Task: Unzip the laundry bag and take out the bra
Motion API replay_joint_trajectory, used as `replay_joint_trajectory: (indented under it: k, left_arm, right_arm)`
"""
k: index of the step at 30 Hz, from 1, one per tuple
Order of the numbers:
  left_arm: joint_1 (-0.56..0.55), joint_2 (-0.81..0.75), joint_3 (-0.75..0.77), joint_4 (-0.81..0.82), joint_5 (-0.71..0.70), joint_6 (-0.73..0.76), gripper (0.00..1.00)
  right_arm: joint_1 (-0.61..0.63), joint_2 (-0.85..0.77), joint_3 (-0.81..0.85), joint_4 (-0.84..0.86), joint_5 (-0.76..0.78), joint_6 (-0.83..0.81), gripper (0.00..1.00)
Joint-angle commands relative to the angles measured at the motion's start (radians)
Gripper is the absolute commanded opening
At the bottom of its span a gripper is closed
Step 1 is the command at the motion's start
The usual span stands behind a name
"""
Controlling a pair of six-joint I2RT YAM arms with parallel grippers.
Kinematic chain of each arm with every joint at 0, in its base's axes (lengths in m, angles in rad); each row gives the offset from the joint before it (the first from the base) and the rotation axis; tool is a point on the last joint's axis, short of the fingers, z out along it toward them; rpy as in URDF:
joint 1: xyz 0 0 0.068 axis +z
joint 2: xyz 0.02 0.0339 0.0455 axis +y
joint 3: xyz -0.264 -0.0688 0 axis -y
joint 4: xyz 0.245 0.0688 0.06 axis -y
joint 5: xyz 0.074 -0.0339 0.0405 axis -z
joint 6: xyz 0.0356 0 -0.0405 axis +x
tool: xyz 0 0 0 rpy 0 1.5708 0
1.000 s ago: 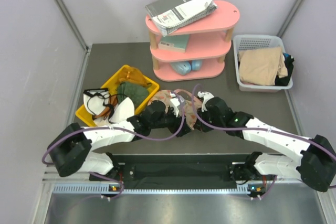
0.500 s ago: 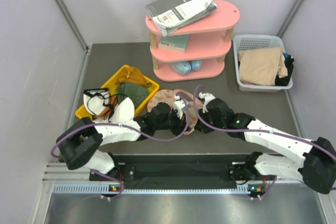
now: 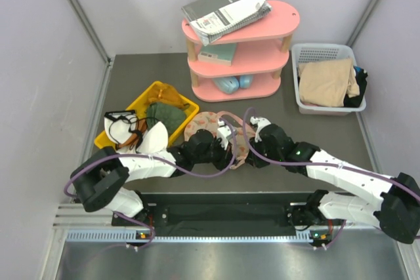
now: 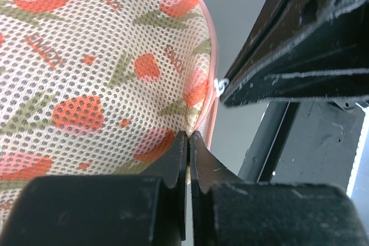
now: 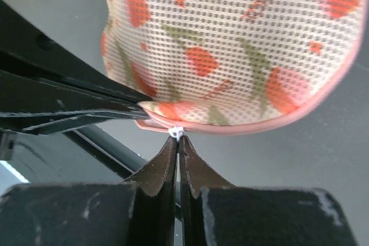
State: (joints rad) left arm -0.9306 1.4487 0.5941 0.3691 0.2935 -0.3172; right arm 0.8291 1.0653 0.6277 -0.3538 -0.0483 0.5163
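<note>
The laundry bag point(image 3: 209, 124) lies mid-table between both arms, its fruit-print mesh point(image 4: 104, 73) filling the left wrist view. My left gripper point(image 4: 188, 136) is shut, pinching the bag's pink-trimmed edge point(image 4: 212, 56); from above it sits at the bag's near side point(image 3: 226, 147). My right gripper point(image 5: 177, 139) is shut on the small white zipper pull point(image 5: 176, 132) at the bag's point(image 5: 242, 44) rim, right beside the left gripper's fingers point(image 5: 69, 99). In the top view the right gripper point(image 3: 245, 149) meets the bag from the right. The bra is hidden.
A yellow bin point(image 3: 140, 104) with an olive cloth point(image 3: 165, 116) stands left of the bag. A pink tiered shelf point(image 3: 239, 54) with books is behind it. A white basket point(image 3: 326, 50) holding beige cloth point(image 3: 325, 82) sits at the back right.
My left gripper has shut on the bag's edge and its arm has lowered slightly. The right gripper has stayed shut on the zipper pull.
</note>
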Motion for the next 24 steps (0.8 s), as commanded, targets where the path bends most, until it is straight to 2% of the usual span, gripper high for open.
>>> replay_joint_trajectory:
  k: [1,13,14,15,16,17,19,21,24]
  left_arm:
    - [-0.002,-0.047,-0.036,0.016,-0.024,-0.003,0.00]
    - [-0.002,-0.171,-0.102,-0.051,-0.076,-0.023,0.02]
    - [-0.002,-0.177,-0.100,-0.059,-0.082,-0.035,0.10]
    - [-0.002,-0.179,-0.093,-0.079,-0.086,-0.040,0.36]
    - [-0.002,-0.183,-0.088,-0.094,-0.106,-0.045,0.49]
    - [-0.002,-0.197,-0.082,-0.113,-0.126,-0.049,0.57]
    - [-0.002,-0.217,-0.065,-0.180,-0.209,-0.052,0.65]
    - [-0.001,-0.260,-0.057,-0.229,-0.284,-0.072,0.69]
    - [0.001,-0.310,-0.053,-0.312,-0.477,-0.150,0.80]
  right_arm:
    - [0.002,-0.033,0.024,-0.031,0.080,-0.027,0.00]
    - [-0.067,-0.024,0.020,-0.037,0.065,-0.085,0.00]
    - [-0.067,-0.021,0.018,-0.033,0.058,-0.087,0.00]
    - [-0.065,-0.021,0.018,-0.030,0.054,-0.088,0.00]
    - [-0.065,-0.018,0.018,-0.030,0.054,-0.088,0.00]
    - [-0.065,-0.021,0.017,-0.030,0.054,-0.088,0.00]
    - [-0.065,-0.028,0.012,-0.033,0.054,-0.090,0.00]
    - [-0.064,-0.037,0.006,-0.034,0.029,-0.085,0.00]
    - [-0.064,-0.056,-0.011,-0.036,0.022,-0.081,0.00]
